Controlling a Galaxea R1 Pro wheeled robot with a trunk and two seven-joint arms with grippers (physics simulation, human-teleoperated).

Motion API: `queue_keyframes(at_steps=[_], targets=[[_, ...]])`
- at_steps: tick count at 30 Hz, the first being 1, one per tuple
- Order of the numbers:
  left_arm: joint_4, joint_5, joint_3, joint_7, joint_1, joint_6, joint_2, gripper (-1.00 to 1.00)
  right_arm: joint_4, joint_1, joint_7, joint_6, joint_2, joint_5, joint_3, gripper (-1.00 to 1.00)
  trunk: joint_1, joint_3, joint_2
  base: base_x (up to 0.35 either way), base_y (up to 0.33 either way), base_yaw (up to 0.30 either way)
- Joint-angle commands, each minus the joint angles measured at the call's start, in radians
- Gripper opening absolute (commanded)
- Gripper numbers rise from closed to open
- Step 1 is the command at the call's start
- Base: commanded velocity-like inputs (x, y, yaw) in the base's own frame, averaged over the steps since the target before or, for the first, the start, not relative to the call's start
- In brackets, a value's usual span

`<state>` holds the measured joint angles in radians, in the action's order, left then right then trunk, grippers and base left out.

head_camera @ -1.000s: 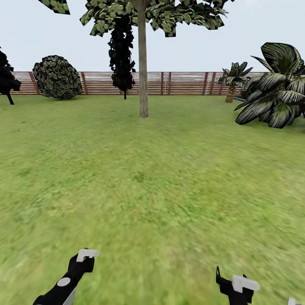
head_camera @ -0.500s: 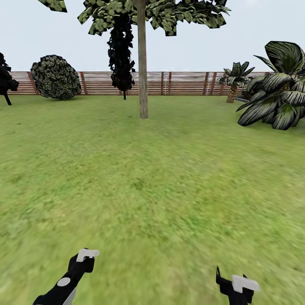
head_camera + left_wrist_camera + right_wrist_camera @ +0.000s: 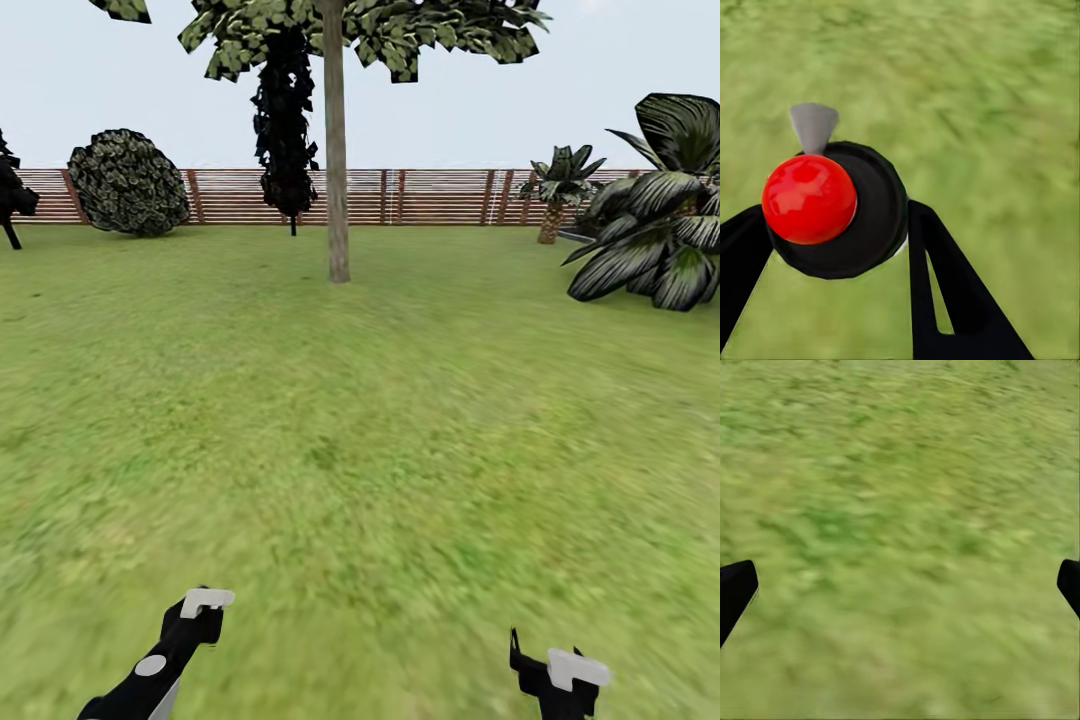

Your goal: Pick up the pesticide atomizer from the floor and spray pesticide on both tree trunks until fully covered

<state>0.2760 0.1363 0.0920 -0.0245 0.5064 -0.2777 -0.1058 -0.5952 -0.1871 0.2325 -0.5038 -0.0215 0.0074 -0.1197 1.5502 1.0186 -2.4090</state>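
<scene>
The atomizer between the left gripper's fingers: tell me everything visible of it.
In the left wrist view the pesticide atomizer shows end-on: a round black body, a glossy red ball-like cap in front of it, and a small grey tapered piece jutting past its rim. It looks like smooth plastic. The left gripper's black fingers flank it on both sides, holding it above the blurry green lawn.

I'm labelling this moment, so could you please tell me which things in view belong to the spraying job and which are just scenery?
Job: pesticide atomizer, gripped in the left hand; thick tree trunk ahead; lawn.
Scenery: wooden fence; round bush; thin dark tree; small palm; broad-leaved plant.
</scene>
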Motion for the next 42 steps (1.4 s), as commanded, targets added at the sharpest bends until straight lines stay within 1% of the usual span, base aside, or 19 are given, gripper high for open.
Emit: queue_keyframes(at_steps=[1,42], targets=[[0.0,0.0,0.0,0.0,0.0,0.0,0.0,-1.0,0.0,0.0,0.0,0.0,0.0,0.0,0.0,1.0,0.0,0.0,0.0,0.34,0.0,0.032],[0.0,0.0,0.0,0.0,0.0,0.0,0.0,-1.0,0.0,0.0,0.0,0.0,0.0,0.0,0.0,1.0,0.0,0.0,0.0,0.34,0.0,0.005]])
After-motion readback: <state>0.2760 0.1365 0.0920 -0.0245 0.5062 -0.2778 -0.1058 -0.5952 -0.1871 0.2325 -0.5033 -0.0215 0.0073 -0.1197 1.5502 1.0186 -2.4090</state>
